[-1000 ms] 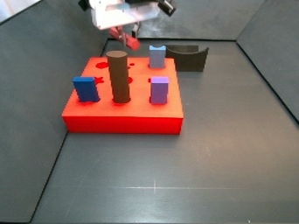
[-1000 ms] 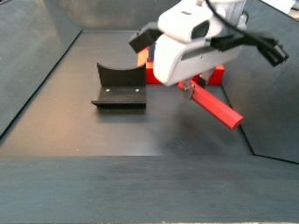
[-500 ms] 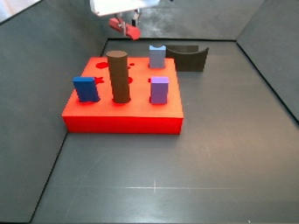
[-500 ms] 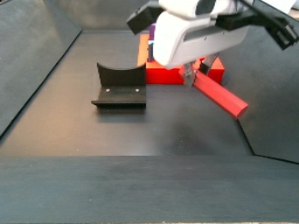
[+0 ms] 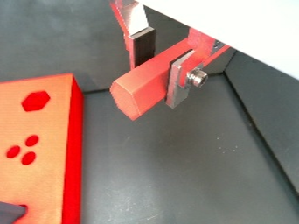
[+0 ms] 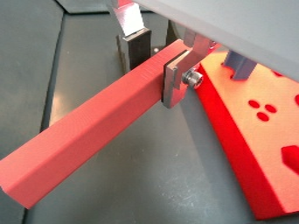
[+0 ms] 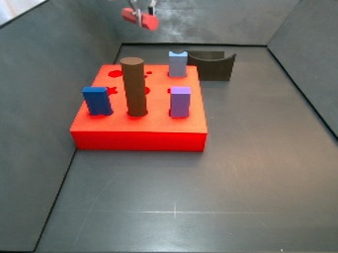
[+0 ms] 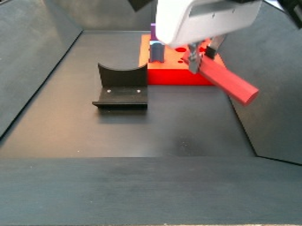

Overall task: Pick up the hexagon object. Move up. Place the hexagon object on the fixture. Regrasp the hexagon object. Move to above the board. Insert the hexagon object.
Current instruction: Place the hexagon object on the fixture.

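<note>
Above, gripper [image 8: 193, 58] jaws clamp hexagon object [image 8: 227, 79]; arm cropped.

In a side view the gripper [image 7: 146, 17] is nearly all cut off by the top edge, and of the hexagon object [image 7: 130, 15] only a small red stub shows beside it, too small to read its facets. In another side view the arm's white body hides the back part of the board [image 8: 172, 72] behind it. In a wrist view one end of the rod runs behind the silver finger [image 5: 180, 77], and the board's [image 5: 41, 131] left part is cut off.
</note>
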